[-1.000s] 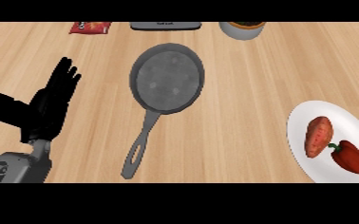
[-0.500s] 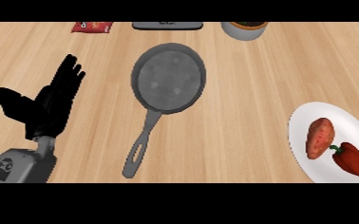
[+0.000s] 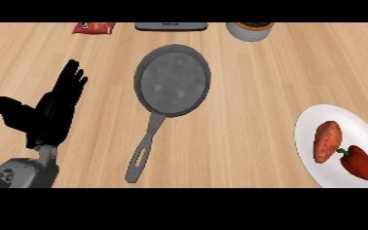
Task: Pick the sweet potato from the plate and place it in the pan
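Note:
An orange sweet potato [image 3: 327, 140] lies on a white plate [image 3: 310, 148] at the right edge, beside a red pepper [image 3: 355, 162]. The grey pan [image 3: 173, 79] sits mid-counter with nothing in it, its handle [image 3: 144, 149] running down toward the lower edge. My left hand [image 3: 52, 111] rests open at the left, fingers up, well clear of the pan and far from the plate. The right hand does not show.
Along the far edge stand a red packet [image 3: 94, 27], a dark flat object [image 3: 171, 26] and a grey cup with dark contents [image 3: 250, 30]. Bare wooden counter [image 3: 251, 102] lies between the pan and the plate.
The left hand has shifted slightly, so its fingers sit a little to the right. Nothing was taken hold of or moved on the counter.

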